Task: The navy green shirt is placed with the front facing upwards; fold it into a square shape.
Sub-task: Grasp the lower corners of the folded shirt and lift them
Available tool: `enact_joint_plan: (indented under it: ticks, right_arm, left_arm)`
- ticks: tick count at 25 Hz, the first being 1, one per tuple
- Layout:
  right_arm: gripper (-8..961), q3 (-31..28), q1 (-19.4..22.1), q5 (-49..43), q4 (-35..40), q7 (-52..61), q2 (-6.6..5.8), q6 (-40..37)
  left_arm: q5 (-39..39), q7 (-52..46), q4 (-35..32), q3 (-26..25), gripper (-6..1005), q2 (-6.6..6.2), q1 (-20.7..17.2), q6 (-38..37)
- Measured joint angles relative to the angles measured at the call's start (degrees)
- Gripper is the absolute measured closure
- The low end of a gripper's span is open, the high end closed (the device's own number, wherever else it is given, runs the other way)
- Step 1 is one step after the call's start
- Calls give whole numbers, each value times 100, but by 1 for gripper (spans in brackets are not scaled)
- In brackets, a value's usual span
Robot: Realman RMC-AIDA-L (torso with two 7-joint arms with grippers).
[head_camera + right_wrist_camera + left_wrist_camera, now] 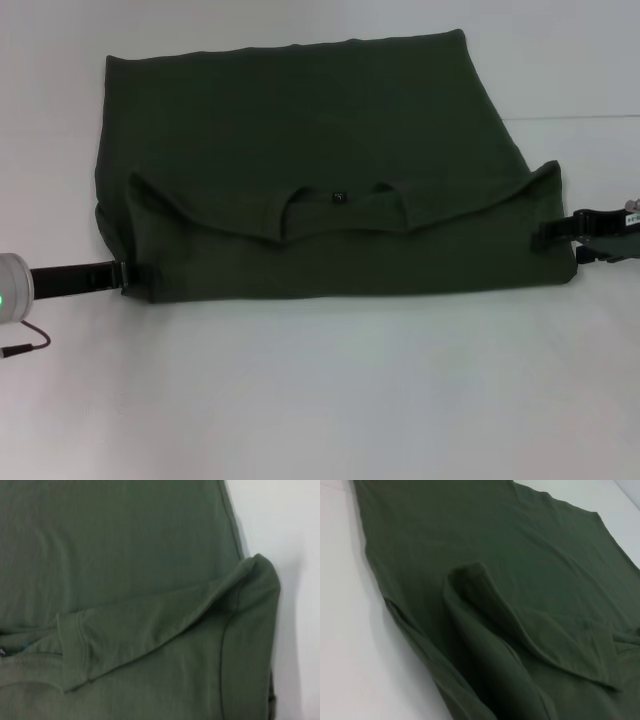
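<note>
The navy green shirt (300, 130) lies flat across the middle of the white table, and no lettering shows on it. Its near part forms a doubled band with the round neck and small dark label (339, 197) on top. The band's folded flaps stand slightly raised at both ends, as seen on the shirt in the left wrist view (485, 630) and in the right wrist view (165, 625). My left gripper (135, 276) sits low at the shirt's near left corner, touching the cloth. At the near right edge, my right gripper (545, 236) overlaps the cloth.
The white table (320, 400) surrounds the shirt, with bare surface in front of it and at both sides. A thin dark cable (25, 348) lies near the left arm at the left edge.
</note>
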State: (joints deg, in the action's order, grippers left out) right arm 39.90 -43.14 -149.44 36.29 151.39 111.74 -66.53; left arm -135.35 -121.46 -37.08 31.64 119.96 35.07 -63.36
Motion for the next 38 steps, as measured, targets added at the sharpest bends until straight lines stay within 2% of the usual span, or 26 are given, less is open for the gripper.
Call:
enact_joint_plan:
  ticks: [9, 20, 25, 36, 38]
  right_arm:
    - [145, 23, -39, -5, -12, -22, 91, 33]
    - [162, 88, -55, -6, -119, 14, 102, 133]
    - [404, 109, -55, -6, -53, -17, 102, 98]
    - [657, 228, -45, -5, -45, -22, 110, 129]
    - [746, 229, -35, -5, -31, -25, 110, 125]
  left_arm:
    - [0, 0, 8, 0, 970, 0, 0, 3]
    - [3, 6, 1, -1, 971, 0, 0, 5]
    - [6, 9, -2, -5, 970, 0, 0, 2]
    - [9, 9, -19, -1, 971, 0, 0, -4]
    - [9, 9, -19, -4, 971, 0, 0, -9]
